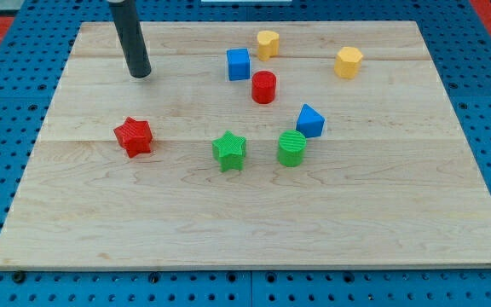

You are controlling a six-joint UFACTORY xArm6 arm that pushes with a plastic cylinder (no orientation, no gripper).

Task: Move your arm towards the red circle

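Observation:
The red circle (263,87) is a short red cylinder standing on the wooden board, a little above the view's middle. My tip (141,74) rests on the board at the upper left, well to the left of the red circle and slightly higher in the view. A blue cube (239,64) sits just up and left of the red circle, between it and my tip. The rod rises from the tip and leaves the view at the top.
A red star (133,136) lies below my tip. A green star (228,151) and green cylinder (291,147) sit lower middle. A blue wedge-like block (310,121) is right of centre. Yellow blocks stand at the top middle (268,43) and upper right (348,62).

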